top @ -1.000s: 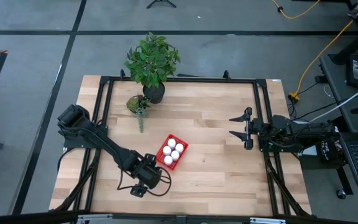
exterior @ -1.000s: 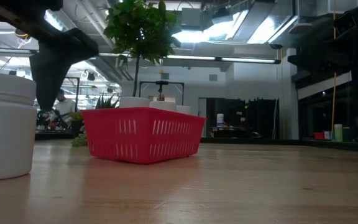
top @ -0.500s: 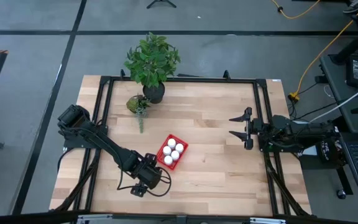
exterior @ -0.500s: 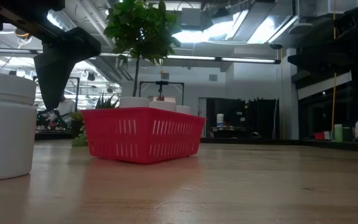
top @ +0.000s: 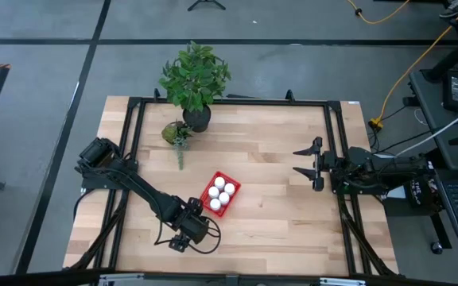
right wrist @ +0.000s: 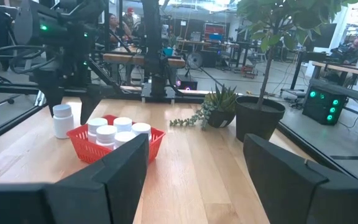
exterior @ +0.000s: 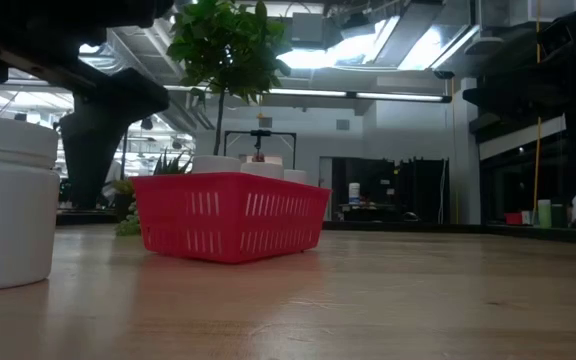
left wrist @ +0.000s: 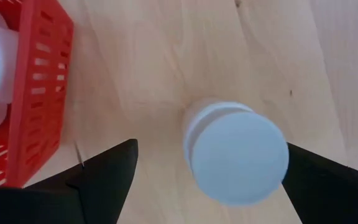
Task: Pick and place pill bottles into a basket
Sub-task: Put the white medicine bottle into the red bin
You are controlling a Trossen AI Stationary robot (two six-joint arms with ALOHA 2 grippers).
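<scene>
A white pill bottle [left wrist: 236, 152] stands upright on the wooden table beside the red basket [left wrist: 36, 93]. My left gripper [left wrist: 210, 149] points down over it, open, with one dark finger on each side of the bottle and a gap showing only at the left one in the wrist view. In the high view that gripper [top: 195, 230] hides the bottle. The basket [top: 236, 188] holds several white-capped bottles [top: 219, 193], standing upright. The low view shows the loose bottle [exterior: 8, 200] close at the left. My right gripper [top: 296, 160] waits open at the table's right side.
A potted plant [top: 196, 117] and a small succulent [top: 173, 132] stand at the table's far edge. Black frame rails [top: 133, 127] run along the table's sides. Bare wood lies between the basket and my right gripper.
My left gripper has come down a little over the loose bottle, its fingers staying wide apart. The bottle and the basket have not moved.
</scene>
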